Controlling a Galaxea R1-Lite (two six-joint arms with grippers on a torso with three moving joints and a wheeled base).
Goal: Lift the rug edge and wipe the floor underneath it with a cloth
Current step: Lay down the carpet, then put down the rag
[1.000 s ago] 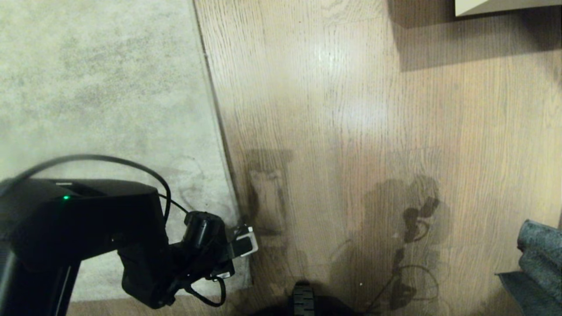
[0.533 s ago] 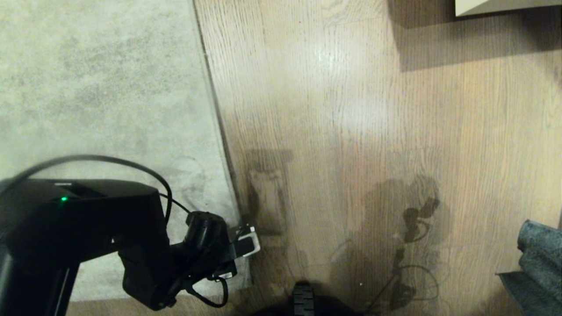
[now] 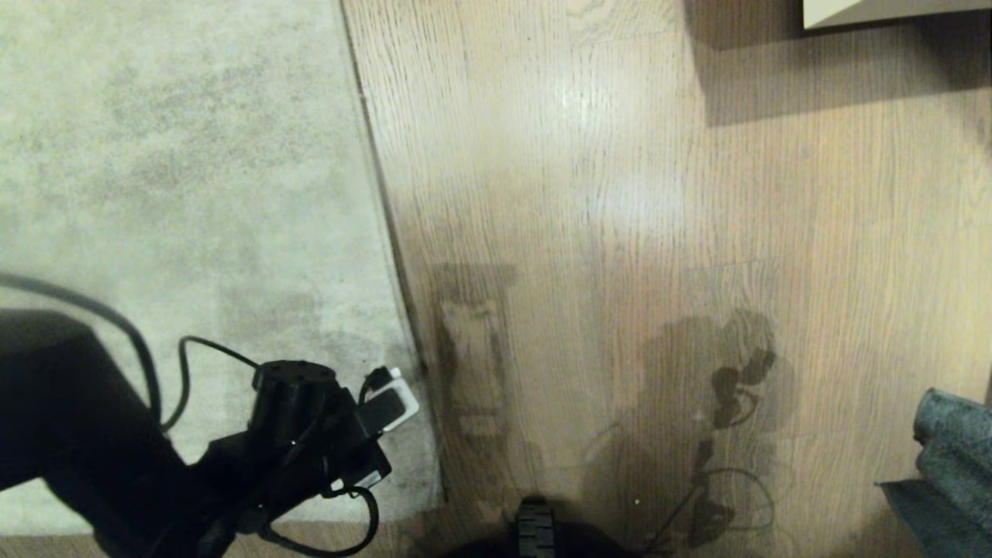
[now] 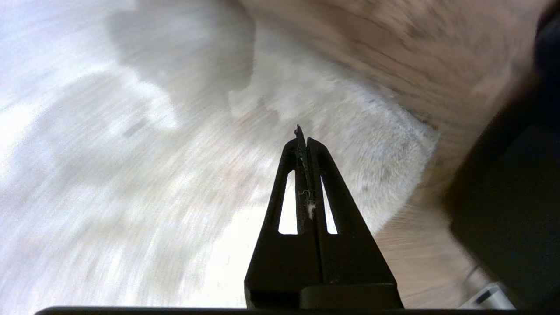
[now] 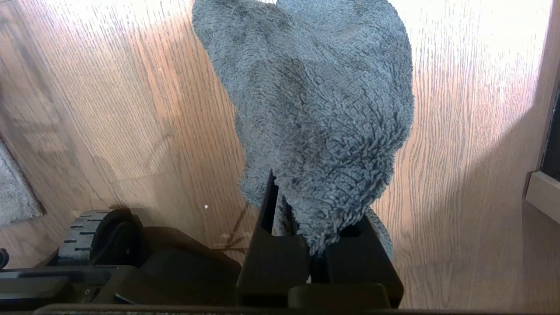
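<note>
The pale grey-beige rug [image 3: 170, 170] lies flat on the left, and the rug edge [image 3: 384, 201] runs down to a square corner [image 3: 438, 496]. Wood-grain floor [image 3: 620, 232] fills the rest of the head view. My left arm [image 3: 294, 434] hangs over the rug just inside that corner. In the left wrist view my left gripper [image 4: 303, 140] is shut with only a wisp of lint between the fingers, above the rug corner [image 4: 393, 144]. My right gripper [image 5: 306, 205] is shut on the dark teal-grey cloth [image 5: 315, 109], which also shows at the lower right [image 3: 949, 465].
A pale piece of furniture [image 3: 891, 12] casts a shadow at the top right. The base's black wheel [image 3: 535, 527] sits at the bottom centre, close to the rug corner. A light skirting edge [image 5: 542, 192] borders the floor beside the cloth.
My left arm has swung back and to the left, carrying its wrist off the rug's edge and over the rug. The rug lies flat. The right arm and cloth have not moved.
</note>
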